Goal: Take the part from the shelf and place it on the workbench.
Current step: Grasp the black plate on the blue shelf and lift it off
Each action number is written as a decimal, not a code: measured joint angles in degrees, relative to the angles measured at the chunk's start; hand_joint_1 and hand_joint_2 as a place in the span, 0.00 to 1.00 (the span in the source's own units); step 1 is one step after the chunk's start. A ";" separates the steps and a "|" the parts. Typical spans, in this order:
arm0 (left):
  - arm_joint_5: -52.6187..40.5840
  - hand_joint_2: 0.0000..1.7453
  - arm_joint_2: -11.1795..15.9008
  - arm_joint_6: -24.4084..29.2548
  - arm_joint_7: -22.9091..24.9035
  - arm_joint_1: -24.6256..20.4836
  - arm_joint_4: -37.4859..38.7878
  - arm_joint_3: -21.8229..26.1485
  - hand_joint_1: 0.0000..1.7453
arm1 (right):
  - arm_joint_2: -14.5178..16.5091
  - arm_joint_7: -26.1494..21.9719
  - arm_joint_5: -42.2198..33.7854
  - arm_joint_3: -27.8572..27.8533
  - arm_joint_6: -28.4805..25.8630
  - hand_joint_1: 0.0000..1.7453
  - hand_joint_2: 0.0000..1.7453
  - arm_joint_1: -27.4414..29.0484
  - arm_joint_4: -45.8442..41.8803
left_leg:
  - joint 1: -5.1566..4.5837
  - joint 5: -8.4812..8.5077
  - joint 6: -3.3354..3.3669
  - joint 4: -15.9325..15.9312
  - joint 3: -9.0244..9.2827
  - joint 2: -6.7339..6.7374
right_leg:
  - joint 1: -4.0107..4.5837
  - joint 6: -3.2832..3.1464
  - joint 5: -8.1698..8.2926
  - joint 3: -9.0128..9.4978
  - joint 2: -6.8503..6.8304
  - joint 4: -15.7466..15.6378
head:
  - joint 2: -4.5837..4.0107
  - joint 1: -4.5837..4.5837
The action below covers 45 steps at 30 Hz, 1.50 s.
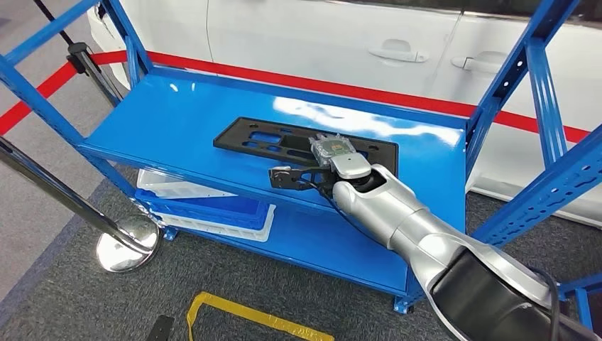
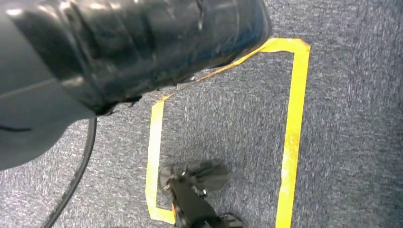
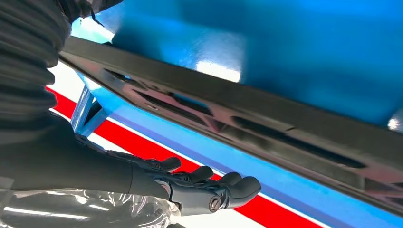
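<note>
Black part (image 1: 305, 145) lies flat on the blue shelf (image 1: 177, 114), centre of the frame. Right robot hand (image 1: 312, 167) sits over it, fingers (image 3: 209, 183) stretched out straight, apart from the plate, holding nothing. White bins (image 1: 206, 206) sit below on the lower shelf.

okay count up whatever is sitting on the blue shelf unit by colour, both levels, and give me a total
Black: 1, the flat slotted part on the upper shelf, with the right hand over it.
White: 2, trays on the lower level.
Blue: 1, a tray on the lower level.
Total: 4
</note>
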 joint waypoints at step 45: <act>-0.64 0.00 -0.50 -0.91 -0.18 0.03 0.00 -1.93 0.00 | -4.95 7.28 3.53 1.03 -13.96 0.00 1.00 2.39 4.95 | -0.22 5.98 2.93 -10.17 4.61 0.08 | 0.32 2.07 -2.57 -0.94 0.11 3.21 | 0.00 0.31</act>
